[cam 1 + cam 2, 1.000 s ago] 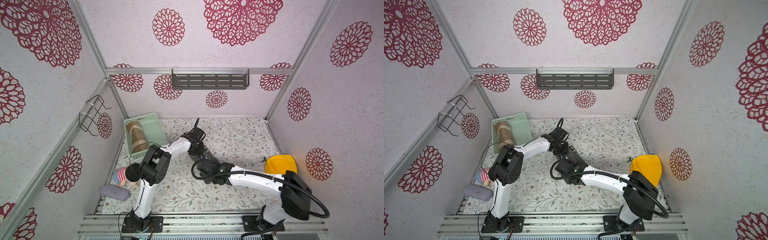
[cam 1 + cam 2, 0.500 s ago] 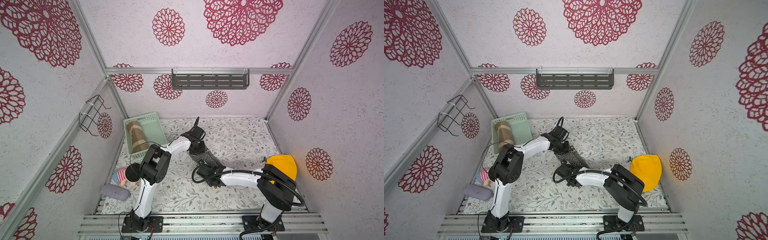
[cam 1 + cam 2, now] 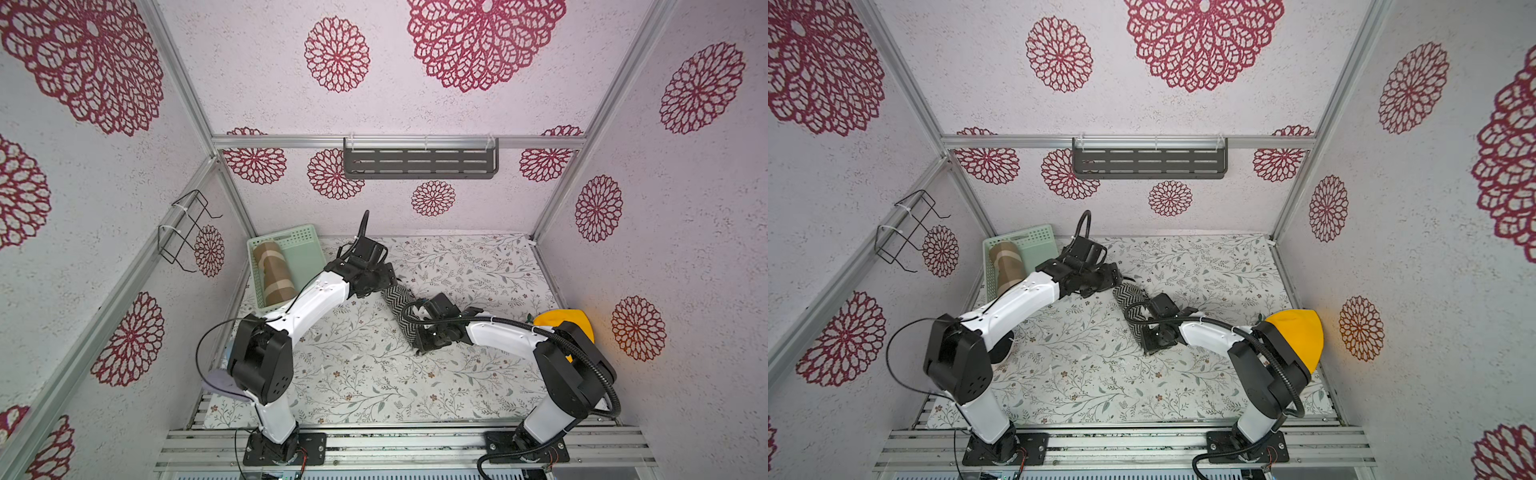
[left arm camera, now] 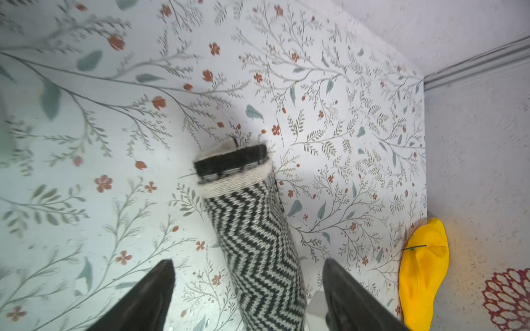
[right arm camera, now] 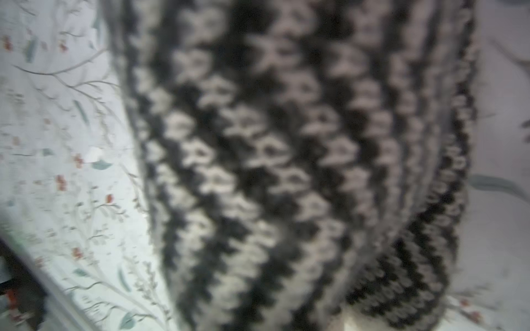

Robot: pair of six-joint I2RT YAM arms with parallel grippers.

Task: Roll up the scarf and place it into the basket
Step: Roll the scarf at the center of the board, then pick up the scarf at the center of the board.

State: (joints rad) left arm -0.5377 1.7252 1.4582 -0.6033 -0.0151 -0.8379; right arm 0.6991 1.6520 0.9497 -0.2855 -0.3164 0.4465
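The scarf [image 3: 398,306] lies on the worktop [image 3: 478,374] as a black-and-white chevron roll. It is well apart from the basket [image 3: 286,235], which stands in the far left corner and already holds a brown roll [image 3: 272,270]. The left claw [image 4: 248,262] is open: its fingers [image 4: 149,298] are raised above the roll's far end without touching it. The right claw [image 3: 417,334] sits at the roll's near end; whether it is closed on the knit cannot be told.

Risks:
- With the left claw open, the banded end [image 4: 232,163] is unrestrained and may unwind.
- A lift from one end only would likely let the roll sag and loosen.
- The brown roll leaves limited room in the basket, so a skewed drop could hang on the rim.

Not visible:
- The right claw's fingers and the scarf's near end are covered by the wrist in both top views.
- The right wrist view shows blurred knit only.
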